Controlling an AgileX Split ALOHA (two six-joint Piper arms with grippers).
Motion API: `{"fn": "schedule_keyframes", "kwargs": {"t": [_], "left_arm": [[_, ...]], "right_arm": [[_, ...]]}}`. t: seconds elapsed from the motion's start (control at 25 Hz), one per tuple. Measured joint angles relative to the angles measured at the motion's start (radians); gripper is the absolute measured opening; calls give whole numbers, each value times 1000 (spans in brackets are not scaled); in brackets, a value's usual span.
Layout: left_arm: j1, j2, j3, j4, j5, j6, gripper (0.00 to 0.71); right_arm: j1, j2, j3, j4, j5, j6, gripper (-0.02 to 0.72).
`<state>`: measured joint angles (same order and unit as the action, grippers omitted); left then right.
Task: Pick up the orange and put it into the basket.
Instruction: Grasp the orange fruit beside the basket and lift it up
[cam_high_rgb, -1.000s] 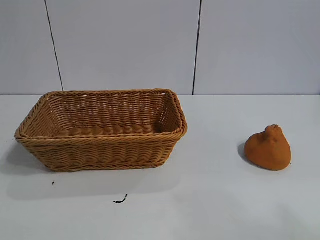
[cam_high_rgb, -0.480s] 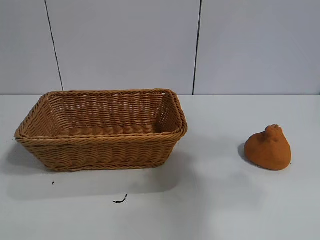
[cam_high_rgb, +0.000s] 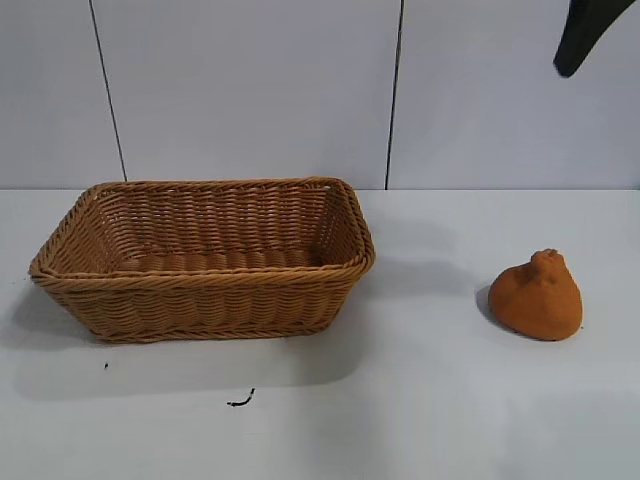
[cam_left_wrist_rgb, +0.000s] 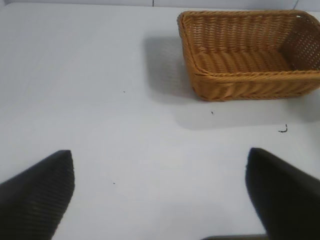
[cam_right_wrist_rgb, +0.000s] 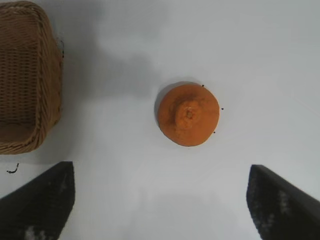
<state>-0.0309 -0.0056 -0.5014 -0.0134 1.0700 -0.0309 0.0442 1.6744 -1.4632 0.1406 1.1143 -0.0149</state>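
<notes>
Since the earlier frame, my right gripper has come into the exterior view at the 1 o'clock corner, a dark tip hanging high above the table; before that, no part of either arm showed there. Basket and orange lie where they did.

From the right wrist camera, my right gripper hangs above the orange with its jaws spread wide and nothing between them, clear of the fruit.

In the exterior view, the basket sits toward 9 o'clock on the white table. Its woven floor is in plain sight and it holds nothing. The orange rests on the table toward 3 o'clock, knobby top up, well apart from the basket.

My left gripper is parked back from the work, its jaws also wide apart and gripping nothing, with the basket farther off in its wrist view.

A small dark squiggle marks the table at 6 o'clock, just in front of the basket; it is not legible writing.
</notes>
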Motion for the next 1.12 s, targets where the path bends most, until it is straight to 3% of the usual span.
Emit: {"fn": "schedule_keyframes", "kwargs": {"t": [0.24, 0.56, 0.8, 0.92, 1.0, 1.08, 1.12], "left_arm": [[0, 0, 0, 0, 0, 0, 666], [0, 0, 0, 0, 0, 0, 666], [0, 0, 0, 0, 0, 0, 666], [0, 0, 0, 0, 0, 0, 666], [0, 0, 0, 0, 0, 0, 666], [0, 0, 0, 0, 0, 0, 666], [0, 0, 0, 0, 0, 0, 666]], "right_arm": [[0, 191, 0, 6, -20, -3, 638], [0, 399, 0, 7, -135, 15, 638], [0, 474, -1, 0, -172, 15, 624], [0, 476, -6, -22, -185, 38, 537], [0, 476, -8, -48, -187, 54, 403], [0, 476, -8, -66, -183, 60, 212], [0, 476, -8, -66, -183, 60, 212]]}}
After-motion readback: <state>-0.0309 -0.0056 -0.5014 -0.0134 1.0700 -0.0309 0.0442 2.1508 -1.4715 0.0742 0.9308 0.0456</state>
